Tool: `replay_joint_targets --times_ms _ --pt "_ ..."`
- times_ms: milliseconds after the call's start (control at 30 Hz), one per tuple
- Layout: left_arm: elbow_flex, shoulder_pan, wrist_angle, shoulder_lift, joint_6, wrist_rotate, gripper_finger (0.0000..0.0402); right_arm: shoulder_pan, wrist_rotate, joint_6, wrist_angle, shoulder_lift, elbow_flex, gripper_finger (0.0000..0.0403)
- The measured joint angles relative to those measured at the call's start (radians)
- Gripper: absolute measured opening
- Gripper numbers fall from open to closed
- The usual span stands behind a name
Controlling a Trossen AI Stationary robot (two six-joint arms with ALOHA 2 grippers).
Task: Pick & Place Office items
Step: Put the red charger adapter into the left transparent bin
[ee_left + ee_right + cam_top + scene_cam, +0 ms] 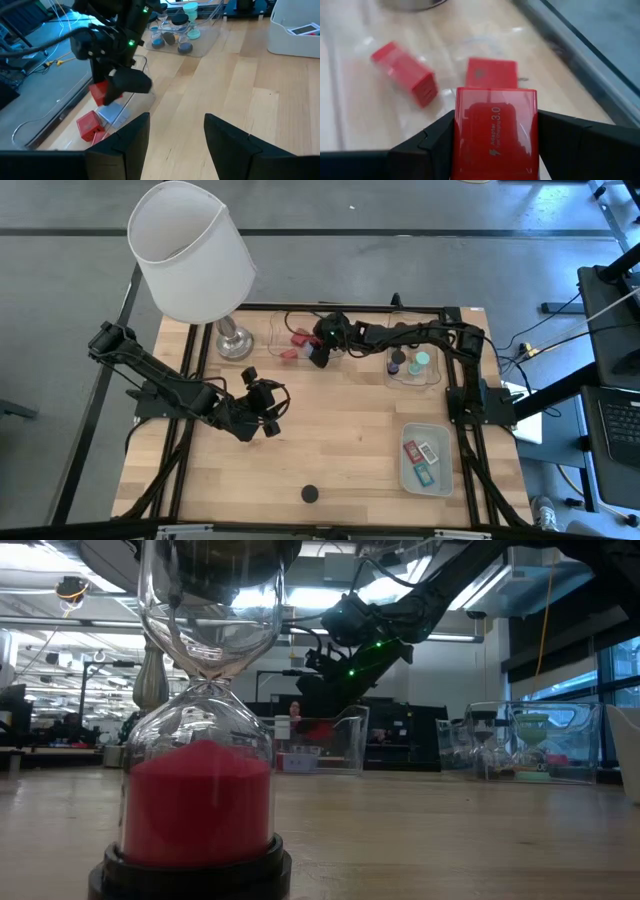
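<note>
The right end effector (318, 352) is over the clear tray (283, 325) at the far side of the tabletop (340, 450), near the lamp (192, 250). Its two fingers are clamped on a red block (496, 132), one on each side. The block sits deep between them, so it should not slip. The words on it say "3.0", so it may be a small charger.

Two more red blocks (406, 73) lie in the tray just under the held one. It looks like red things go in this tray, so the arm is probably putting this block with the others, though it could just as well be lifting it out.

The left end effector (262, 408) hangs over the middle of the tabletop, well apart from the tray. Its fingers are apart and hold nothing. It seems to be waiting out of the way.

A second clear tray (413, 365) on the right holds small sand timers. A pale tray (425, 456) near the front right holds flat cards. One red sand timer (198, 745) stands alone near the front edge, and it probably still needs a home.
</note>
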Motion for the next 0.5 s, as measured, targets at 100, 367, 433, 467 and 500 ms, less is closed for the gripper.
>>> replay_joint_targets --times_ms 100,367,433,467,500 --pt "0.0 0.0 0.0 0.0 0.0 0.0 0.0185 0.005 -0.027 -0.093 0.004 0.002 -0.001 0.0221" --pt "0.0 0.0 -0.001 0.0 0.011 0.0 0.0185 0.005 -0.057 -0.262 0.041 0.001 -0.001 0.0221" --pt "0.0 0.0 0.0 0.0 0.024 0.0 0.0184 0.005 -0.068 -0.312 0.052 0.001 -0.001 0.0221" --pt "0.0 0.0 0.0 0.0 0.025 0.0 0.0184 0.004 -0.079 -0.347 0.054 0.001 -0.001 0.0221" --pt "0.0 0.0 0.0 0.0 0.026 0.0 0.0185 0.004 -0.089 -0.381 0.056 0.001 -0.001 0.0221"
